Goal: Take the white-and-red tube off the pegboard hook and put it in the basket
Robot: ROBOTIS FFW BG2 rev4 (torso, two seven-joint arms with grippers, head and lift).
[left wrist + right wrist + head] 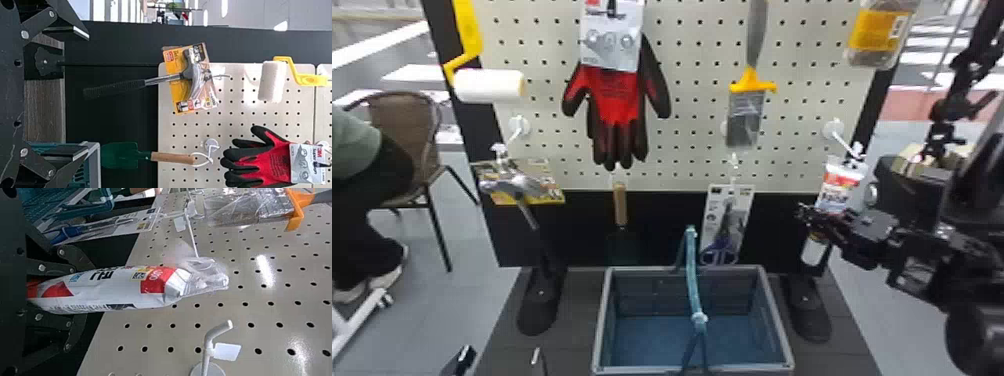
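Left end effector: fingers parted, well away. Grey-rimmed blue rectangular basket: placed below and leftward of the grasp — a down-and-left carry is called for. Right end effector: clamped on the white-and-red plastic tube, near upright, seen apart from the white hook.

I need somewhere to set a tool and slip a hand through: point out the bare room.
Free: the basket's floor, beside the handle; pegboard between gloves and paintbrush. Crowded: around the right gripper and tube.
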